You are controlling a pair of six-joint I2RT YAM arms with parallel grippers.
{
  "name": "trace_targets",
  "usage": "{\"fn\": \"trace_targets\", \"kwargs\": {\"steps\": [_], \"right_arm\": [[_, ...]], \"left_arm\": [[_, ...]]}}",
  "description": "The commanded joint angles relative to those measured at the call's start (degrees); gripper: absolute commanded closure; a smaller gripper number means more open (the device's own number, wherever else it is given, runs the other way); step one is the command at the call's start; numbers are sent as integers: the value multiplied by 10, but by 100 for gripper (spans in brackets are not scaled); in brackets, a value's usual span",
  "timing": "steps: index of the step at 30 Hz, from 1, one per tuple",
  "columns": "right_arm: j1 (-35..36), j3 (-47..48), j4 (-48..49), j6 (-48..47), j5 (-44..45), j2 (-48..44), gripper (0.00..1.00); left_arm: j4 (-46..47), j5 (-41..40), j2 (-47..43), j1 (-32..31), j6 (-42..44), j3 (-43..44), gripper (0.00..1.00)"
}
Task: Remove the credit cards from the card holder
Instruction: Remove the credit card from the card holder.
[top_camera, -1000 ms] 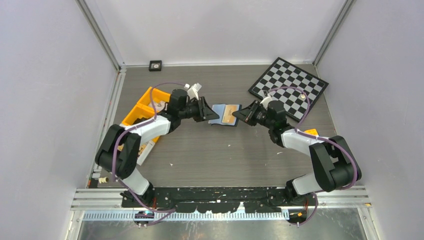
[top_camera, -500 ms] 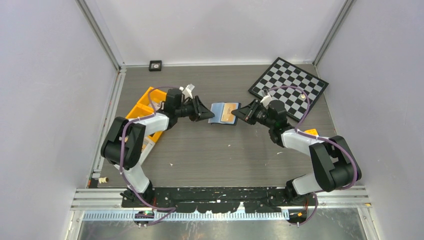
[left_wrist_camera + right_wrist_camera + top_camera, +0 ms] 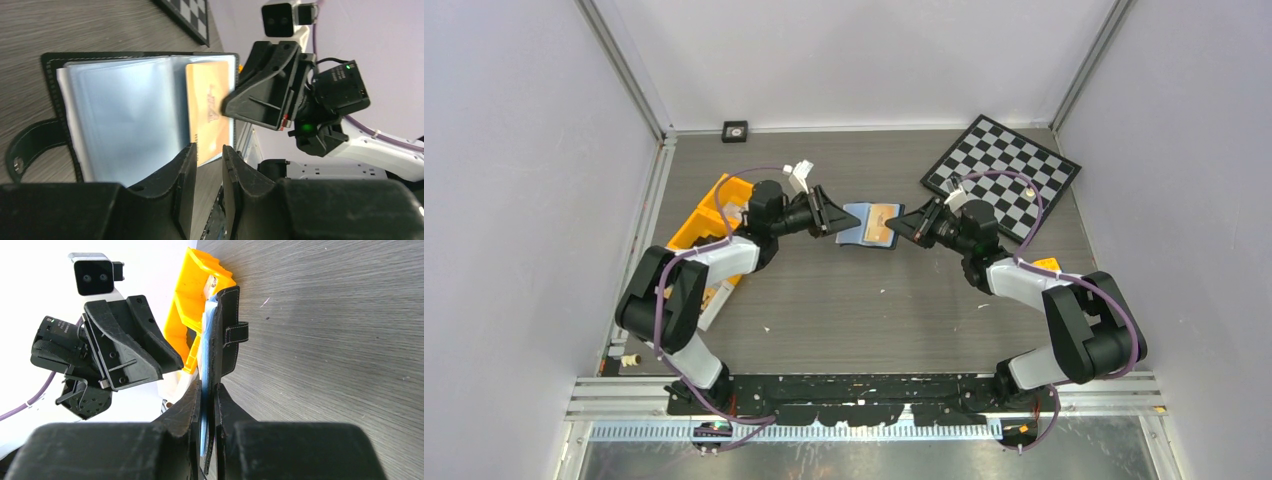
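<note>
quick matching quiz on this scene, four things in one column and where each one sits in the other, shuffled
Things:
1 card holder
2 orange card
3 chessboard
4 orange bin

Places:
a far right corner
b tucked inside the holder
c left side
d spread open, centre

Pairs: 1-d, 2-b, 3-a, 4-c

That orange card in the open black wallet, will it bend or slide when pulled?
Probably stiff: the orange-tan plastic card lies flat, unbent, among clear plastic sleeves. Likely slides on that glossy plastic. The black folding card holder looks floppy; the right gripper pinches it.
</note>
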Motion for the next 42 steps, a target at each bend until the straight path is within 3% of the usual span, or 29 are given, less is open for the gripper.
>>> {"fn": "trace_targets", "kwargs": {"steps": [1, 18, 27, 31, 37, 40, 42], "right_arm": [[3, 15, 49, 5, -16, 1, 100], [12, 16, 82, 17, -35, 9, 99], [13, 14, 79, 17, -29, 8, 100], [12, 11, 86, 24, -26, 11, 99], [10, 8, 76, 26, -13, 8, 73], [8, 7, 78, 28, -13, 7, 70], [8, 6, 81, 31, -13, 6, 78]], "left_arm": [[79, 24, 5, -5, -22, 2, 72], [78, 57, 57, -15, -47, 33, 70], [194, 88, 88, -15, -118, 29, 85], [211, 86, 94, -13, -128, 25, 96], [231, 66, 77, 11, -137, -2, 100], [233, 66, 78, 13, -140, -3, 100], [242, 65, 82, 15, -148, -5, 100]]}}
